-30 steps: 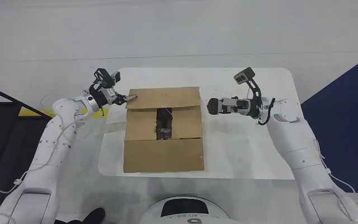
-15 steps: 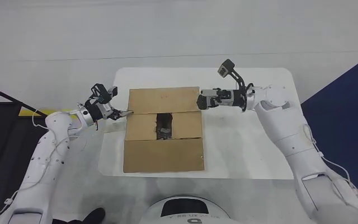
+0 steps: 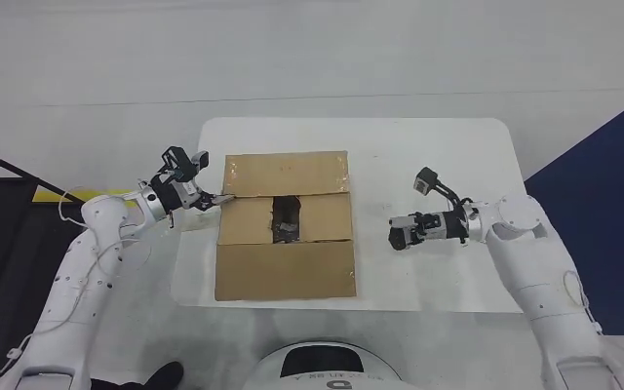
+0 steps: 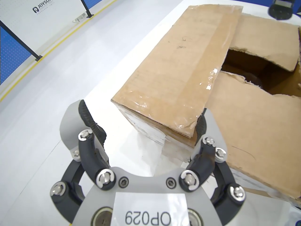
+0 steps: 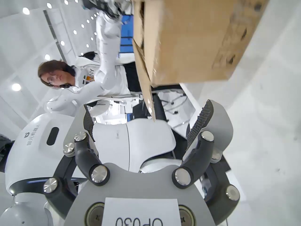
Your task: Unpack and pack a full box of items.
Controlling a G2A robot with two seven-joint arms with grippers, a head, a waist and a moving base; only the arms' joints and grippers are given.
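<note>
Right jaws have pulled back from the brown cardboard box (image 3: 283, 268) over the white desk (image 3: 439, 156), spread wide; left jaws wide at its flap.

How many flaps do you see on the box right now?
4: far outer flap is folded over the top and near outer flap is spread open; left inner flap and right inner flap lie over the opening, a torn gap between them. None seems hidden.

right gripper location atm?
Top view: the right gripper hovers over the white table on the robot's right side, beside the cardboard box but apart from it, with its jaws open.
</note>
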